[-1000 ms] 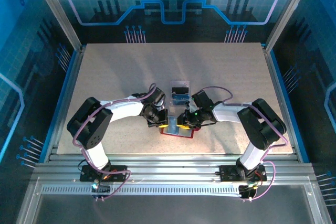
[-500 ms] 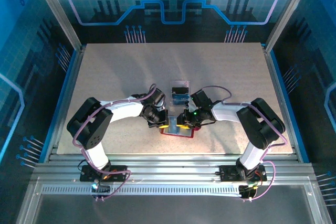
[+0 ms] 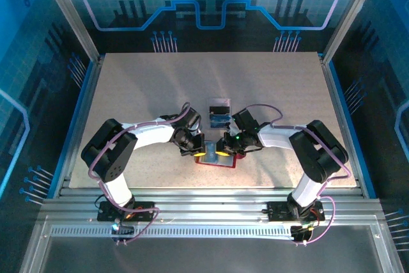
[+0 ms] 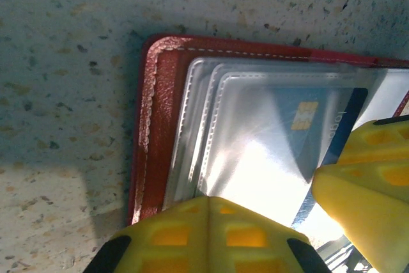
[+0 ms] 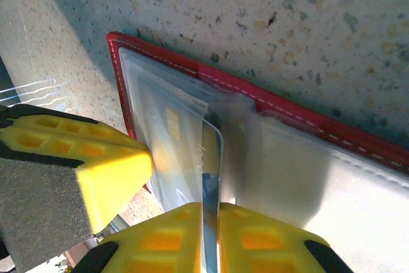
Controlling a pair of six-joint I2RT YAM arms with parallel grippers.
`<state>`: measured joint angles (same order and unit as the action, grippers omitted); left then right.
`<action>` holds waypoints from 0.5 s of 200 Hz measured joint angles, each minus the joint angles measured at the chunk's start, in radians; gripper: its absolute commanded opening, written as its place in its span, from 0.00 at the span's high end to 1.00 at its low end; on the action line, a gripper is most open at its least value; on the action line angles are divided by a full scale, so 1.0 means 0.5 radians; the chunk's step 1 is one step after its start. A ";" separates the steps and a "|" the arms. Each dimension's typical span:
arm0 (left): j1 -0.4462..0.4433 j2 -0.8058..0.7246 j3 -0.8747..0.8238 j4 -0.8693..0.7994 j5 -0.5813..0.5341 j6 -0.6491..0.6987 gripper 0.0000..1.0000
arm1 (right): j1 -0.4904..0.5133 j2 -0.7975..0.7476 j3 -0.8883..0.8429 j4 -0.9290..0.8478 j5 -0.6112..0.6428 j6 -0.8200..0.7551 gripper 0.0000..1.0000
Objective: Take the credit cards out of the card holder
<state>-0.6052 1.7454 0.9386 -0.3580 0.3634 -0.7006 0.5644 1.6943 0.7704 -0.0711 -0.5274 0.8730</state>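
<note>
Speckled beige tabletop (image 3: 140, 107) spreads under a blue patterned backdrop, and the work sits close to its near edge, between the two arm bases. The card holder (image 4: 156, 113) lies open and flat there, red cover down and clear pockets (image 4: 236, 126) facing up, which leaves the sleeves reachable from above. The left gripper (image 4: 208, 238) reaches in from the left with its fingers closed together, tips set on the near edge of the pockets. Nothing shows between them. The likely reason for this pose is to pin the light wallet so it neither slides nor lifts when a card is drawn. Whether it also nips a sleeve cannot be told. The right gripper (image 5: 211, 234) reaches in from the right, its jaws pressed together on a thin upright edge that is bluish low down. This reads as the end of the blue card (image 4: 307, 126), whose chip shows through the top sleeve, and some sleeve may be caught with it. Most of that card lies inside its pocket, so the pull looks barely begun. Just beyond the holder, on the far side, a clear tray (image 3: 210, 112) holds what look like credit cards (image 3: 219, 118), so it is probably the drop-off.
</note>
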 measured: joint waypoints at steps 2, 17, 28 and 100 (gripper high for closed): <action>0.000 -0.001 0.000 -0.001 0.000 0.000 0.99 | 0.000 0.000 0.000 0.001 0.000 -0.001 0.90; 0.000 -0.003 0.000 -0.002 -0.002 0.000 0.99 | 0.000 -0.008 -0.007 0.008 0.001 0.001 0.91; 0.000 -0.003 0.000 -0.004 -0.002 0.000 0.99 | -0.001 -0.016 -0.009 0.008 0.000 0.002 0.93; -0.008 -0.021 -0.014 -0.007 -0.019 0.000 0.99 | -0.019 -0.079 -0.037 0.008 -0.009 -0.035 0.95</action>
<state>-0.6094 1.7348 0.9314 -0.3614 0.3538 -0.7006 0.5549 1.6547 0.7517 -0.0673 -0.5320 0.8555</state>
